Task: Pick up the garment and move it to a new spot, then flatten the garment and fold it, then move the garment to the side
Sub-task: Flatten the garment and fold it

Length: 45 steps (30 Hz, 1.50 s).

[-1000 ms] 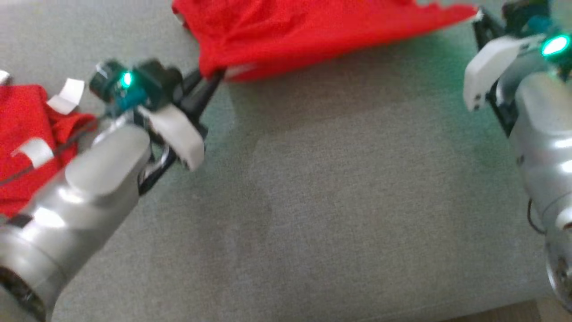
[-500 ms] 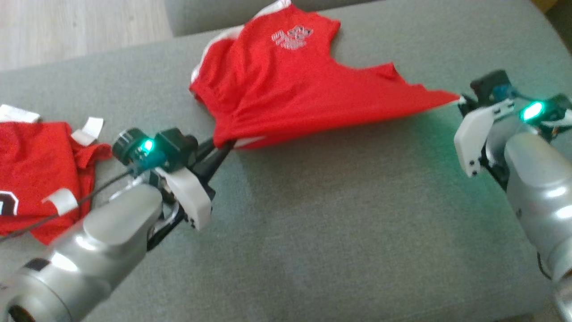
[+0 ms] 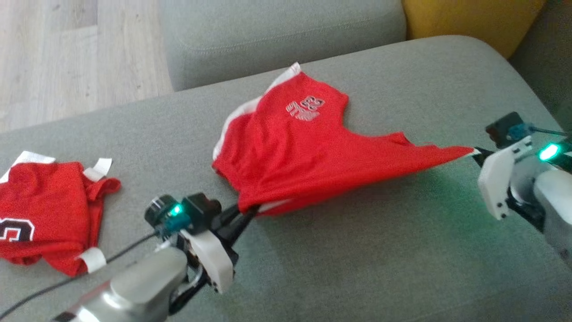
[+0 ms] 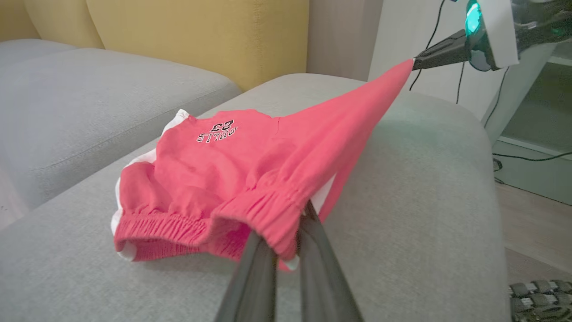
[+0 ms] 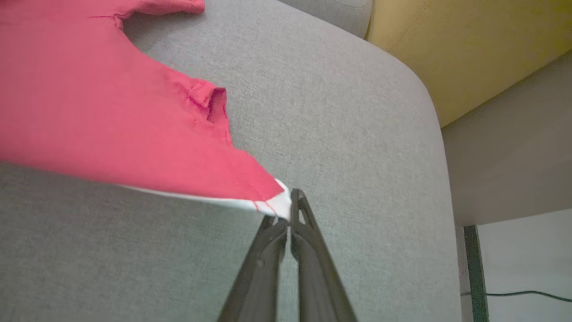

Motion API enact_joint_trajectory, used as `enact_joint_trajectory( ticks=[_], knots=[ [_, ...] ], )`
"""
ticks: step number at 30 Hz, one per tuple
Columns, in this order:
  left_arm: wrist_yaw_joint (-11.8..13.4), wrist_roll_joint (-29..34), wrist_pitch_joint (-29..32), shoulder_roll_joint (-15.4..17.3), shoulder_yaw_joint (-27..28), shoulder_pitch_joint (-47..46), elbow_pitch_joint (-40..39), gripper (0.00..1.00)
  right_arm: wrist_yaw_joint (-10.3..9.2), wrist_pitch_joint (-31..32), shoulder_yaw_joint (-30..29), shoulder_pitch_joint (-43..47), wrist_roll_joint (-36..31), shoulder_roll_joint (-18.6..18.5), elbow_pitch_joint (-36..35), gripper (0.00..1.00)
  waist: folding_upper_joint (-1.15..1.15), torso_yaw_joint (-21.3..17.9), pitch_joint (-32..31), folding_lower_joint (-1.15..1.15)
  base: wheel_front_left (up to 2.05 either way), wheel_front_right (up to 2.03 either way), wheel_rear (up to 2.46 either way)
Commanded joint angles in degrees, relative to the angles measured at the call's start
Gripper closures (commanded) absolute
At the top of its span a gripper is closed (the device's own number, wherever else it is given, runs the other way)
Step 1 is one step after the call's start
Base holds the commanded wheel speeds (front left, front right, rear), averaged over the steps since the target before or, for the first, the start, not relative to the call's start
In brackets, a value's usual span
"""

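Head view: the camera has tipped up, so all of the shorts [image 3: 304,147] show now, mid-sofa [image 3: 357,259], stretched from the left gripper [image 3: 248,214] at 7 o'clock to the right gripper [image 3: 477,152] at 3. Left wrist view: it pinches the waistband [image 4: 268,210]. Right wrist view: it pinches a leg corner [image 5: 275,203]. Ready to lay flat, I think.

The left gripper [image 3: 246,215] is pinching the near edge of the red garment [image 3: 308,156], and the right gripper [image 3: 477,152] is gripping its far corner, holding the cloth taut over the grey sofa cushion [image 3: 357,250]. A second red garment [image 3: 44,214] is lying crumpled at the left.
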Motion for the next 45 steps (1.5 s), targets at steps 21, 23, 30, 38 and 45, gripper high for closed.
enact_joint_trajectory(
  ticks=[21,23,30,38,45],
  knots=[
    [5.1,-1.1,0.7,1.0,4.6,-1.2,-6.9,1.00,0.14,-4.2,-2.1,0.4,5.9,-7.4,-5.8,1.00,0.00,3.9,1.6,0.01,0.00,0.00,0.00],
    [5.4,-1.4,0.6,0.8,5.4,-2.0,-6.8,1.00,0.14,-5.2,-3.3,-0.7,5.3,-6.9,-5.4,1.00,0.00,4.7,2.9,0.01,0.00,0.00,0.00],
    [6.0,-1.9,0.6,-0.1,7.9,-6.3,-5.2,1.00,0.14,-7.2,-6.9,-6.4,1.8,-4.4,-3.1,1.00,0.00,7.6,8.4,0.01,0.00,0.00,0.00],
    [5.3,-2.5,1.7,-2.3,9.3,-11.4,-1.0,1.00,0.14,-7.1,-7.9,-13.6,-2.3,-1.0,1.1,1.00,0.00,11.6,13.9,0.01,0.00,0.00,0.00],
    [3.4,-2.5,2.2,-5.5,9.6,-15.8,3.5,1.00,0.14,-6.2,-5.1,-19.8,-5.8,0.2,4.6,1.00,0.00,14.9,18.8,0.01,0.00,0.00,0.00]
  ],
)
